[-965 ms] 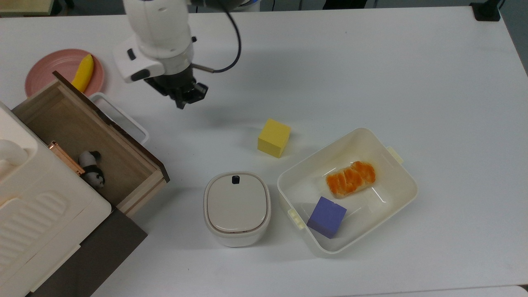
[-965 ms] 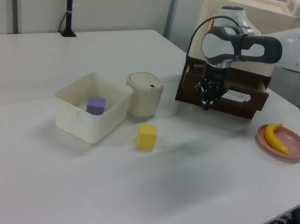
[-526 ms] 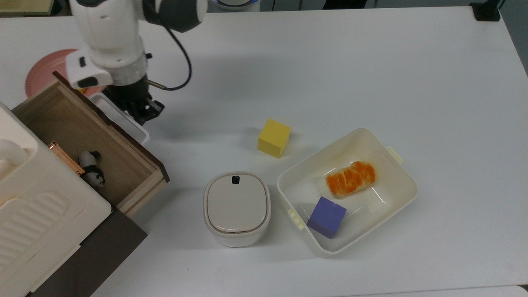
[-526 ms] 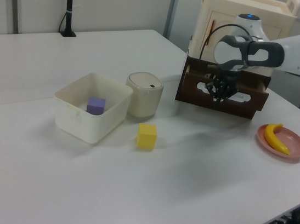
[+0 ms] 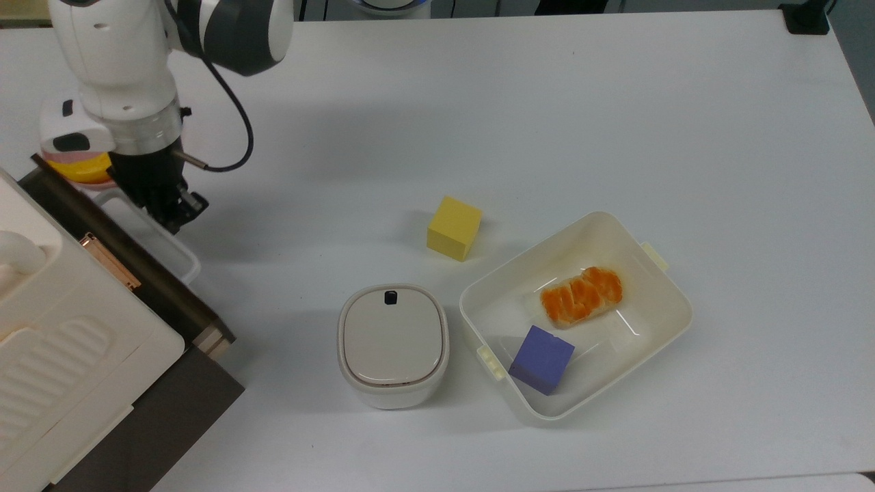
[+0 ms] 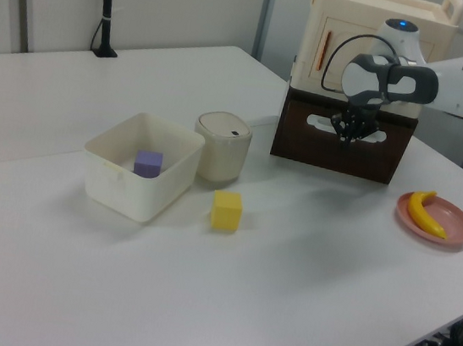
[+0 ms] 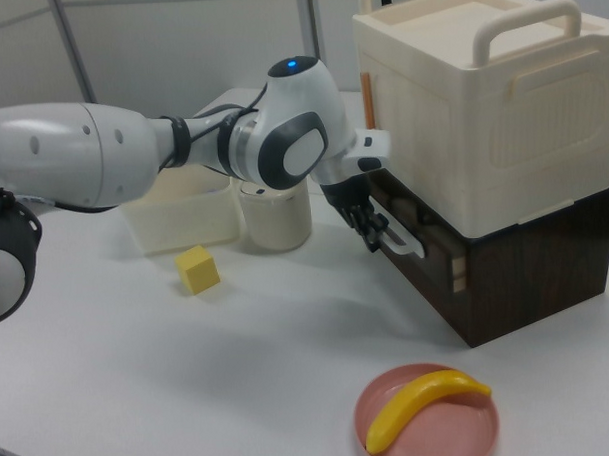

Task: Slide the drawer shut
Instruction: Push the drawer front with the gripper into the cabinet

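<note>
The drawer's dark brown front panel (image 5: 160, 277) sits pushed in almost flush with the cabinet, and only a thin strip of its light wood side shows at the corner. Its white loop handle (image 5: 179, 254) sticks out toward the table. My gripper (image 5: 176, 208) is shut and presses against the handle's outer bar, with nothing held. In the left view the gripper (image 6: 352, 136) hangs in front of the handle (image 6: 323, 124). In the right view the gripper (image 7: 370, 231) touches the handle (image 7: 403, 245) on the panel (image 7: 430, 246).
The cream ribbed cabinet top (image 5: 61, 342) sits above the drawer. A yellow cube (image 5: 454, 228), a lidded cream pot (image 5: 392, 345) and a cream open container (image 5: 673, 287) with orange food and a purple cube stand mid-table. A pink plate (image 7: 462, 428) holds a banana (image 7: 421, 404).
My gripper has swept toward the top view's left against the handle, and the drawer has slid from wide open to nearly shut. The toy panda inside it is now hidden.
</note>
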